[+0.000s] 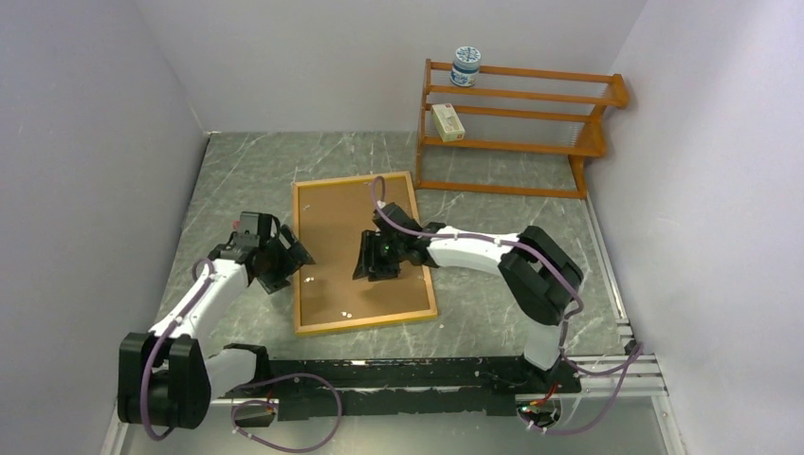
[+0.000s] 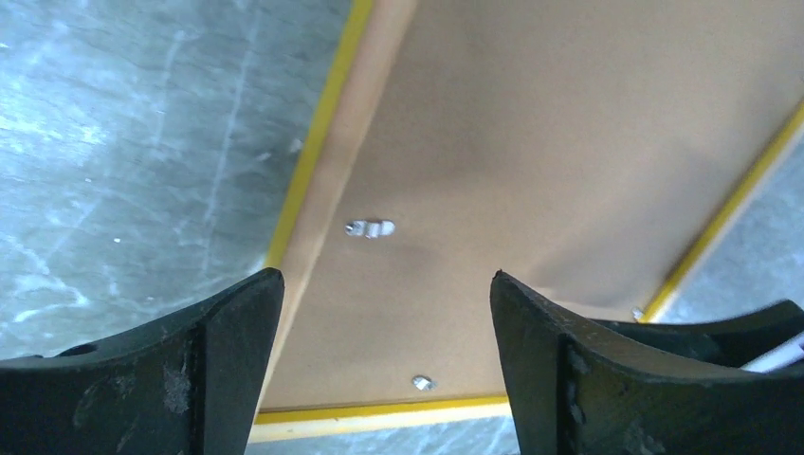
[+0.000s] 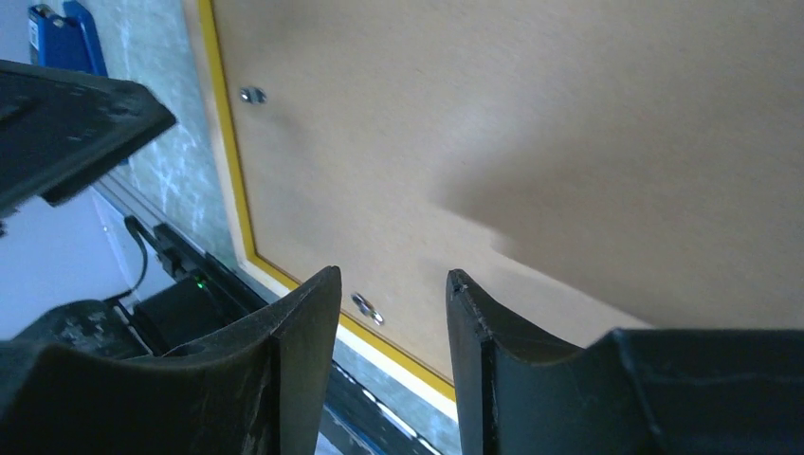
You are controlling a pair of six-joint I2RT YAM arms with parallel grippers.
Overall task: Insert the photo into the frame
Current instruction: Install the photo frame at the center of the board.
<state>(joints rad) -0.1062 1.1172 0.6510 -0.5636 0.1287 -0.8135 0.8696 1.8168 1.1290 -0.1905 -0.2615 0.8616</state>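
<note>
The frame [image 1: 366, 322] lies face down in the middle of the table, light wood rim up, with a thin yellow edge [image 2: 313, 142] showing. A brown backing board [image 1: 341, 237] fills it, and small metal tabs [image 2: 370, 227] sit along the rim. The photo is hidden. My left gripper [image 1: 289, 261] hangs at the frame's left edge, jaws wide open and empty [image 2: 387, 284]. My right gripper [image 1: 374, 261] hovers over the middle of the board, jaws apart with nothing between them [image 3: 393, 280].
An orange-brown wooden shelf rack [image 1: 517, 123] stands at the back right, carrying a white and blue jar [image 1: 465, 66] and a small box [image 1: 448, 121]. Grey walls close in on both sides. The black base rail [image 1: 408, 379] runs along the near edge.
</note>
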